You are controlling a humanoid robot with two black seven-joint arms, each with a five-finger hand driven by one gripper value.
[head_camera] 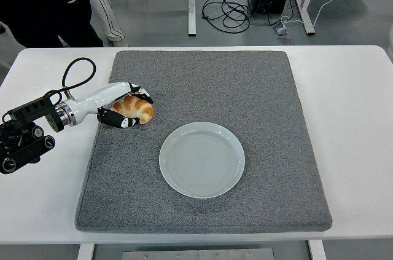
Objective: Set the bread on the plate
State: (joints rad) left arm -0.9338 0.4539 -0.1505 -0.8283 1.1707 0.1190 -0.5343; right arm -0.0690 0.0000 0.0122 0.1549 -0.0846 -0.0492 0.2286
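Head view: bread (136, 106) inside left hand's (125, 106) curled fingers, off plate (202, 159).

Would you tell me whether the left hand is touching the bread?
Touching: the head view shows the left hand curled around the bread, fingers over it and thumb beneath.

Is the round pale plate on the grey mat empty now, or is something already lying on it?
Empty. The round pale plate shows only its bare surface; the golden-brown bread roll is off it, up-left on the grey mat, in the left hand.
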